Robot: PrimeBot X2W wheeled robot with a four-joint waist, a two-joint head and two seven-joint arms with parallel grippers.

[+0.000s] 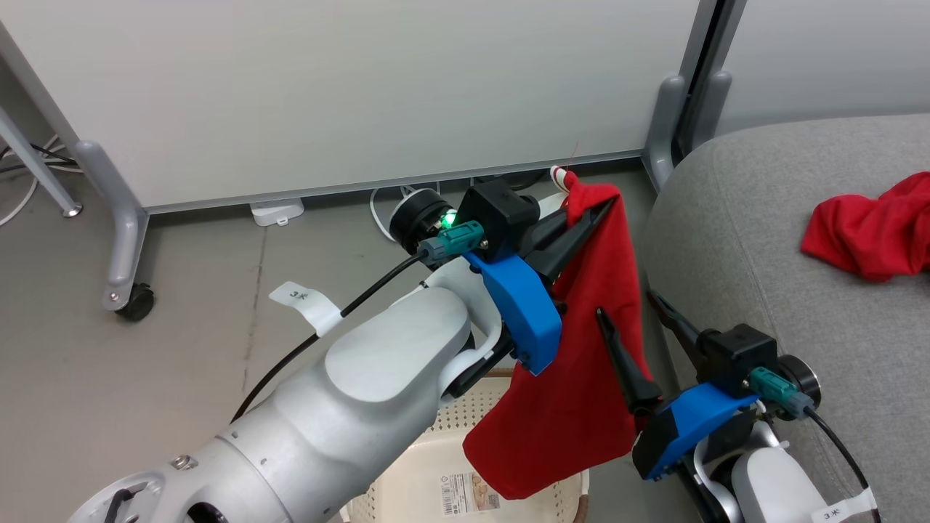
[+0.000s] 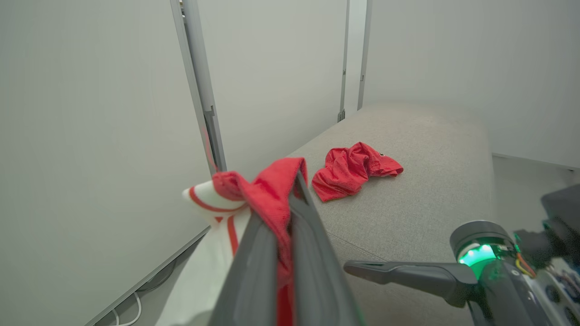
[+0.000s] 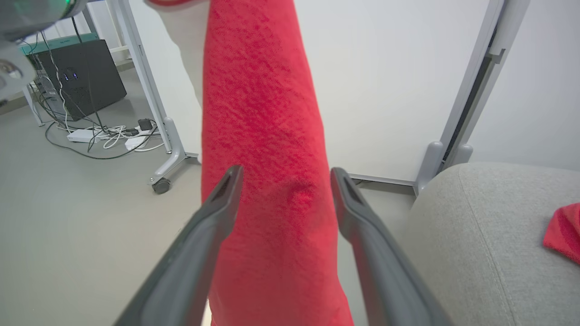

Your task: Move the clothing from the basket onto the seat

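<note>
Garment [image 1: 574,407] inside closed left gripper [image 1: 603,205]

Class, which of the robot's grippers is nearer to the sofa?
Right. The right gripper, open, is beside the edge of the sofa; the left gripper, shut on the red garment, is raised farther left.

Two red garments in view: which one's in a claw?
The long garment with white striped trim, hanging from the shut left claw over the basket. The crumpled garment lies loose on the sofa.

Lab: wheeled partitions [image 1: 363,87], floor cables [image 3: 102,141].
</note>
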